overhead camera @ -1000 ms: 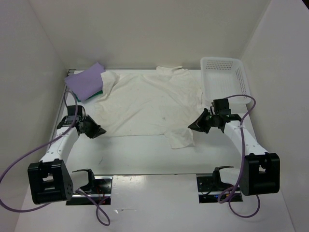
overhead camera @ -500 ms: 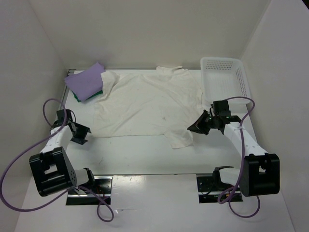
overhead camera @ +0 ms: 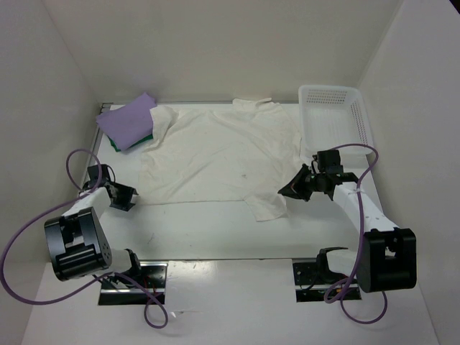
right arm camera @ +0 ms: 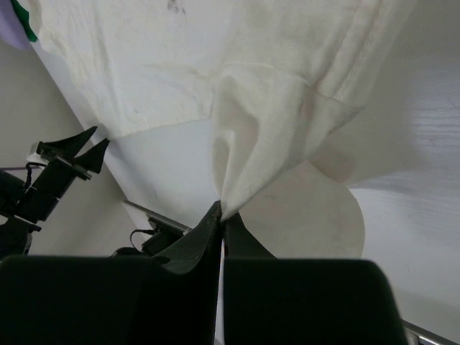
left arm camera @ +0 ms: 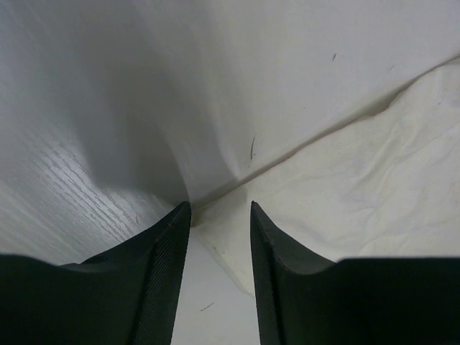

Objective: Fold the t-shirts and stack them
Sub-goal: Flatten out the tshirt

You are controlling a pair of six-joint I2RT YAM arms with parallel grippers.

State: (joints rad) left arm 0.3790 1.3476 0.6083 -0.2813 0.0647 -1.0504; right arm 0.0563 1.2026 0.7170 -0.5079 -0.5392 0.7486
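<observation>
On white table point(overhead camera: 215, 230) between white walls point(overhead camera: 215, 43), cream shirt point(overhead camera: 215, 154)

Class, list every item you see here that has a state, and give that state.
cream shirt: spread flat, near-right corner pinched up.
lavender shirt: folded, on the green shirt.
green shirt: under the lavender one, only edges showing.
basket: upright.
left pincer: open, holding nothing.
right pincer: shut on cream shirt.

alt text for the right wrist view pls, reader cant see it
The right gripper is shut on a pinched-up fold of the cream-white t-shirt, which spreads over the white table beyond. The left gripper sits at the left edge, below slivers of lavender shirt and green shirt.
</observation>
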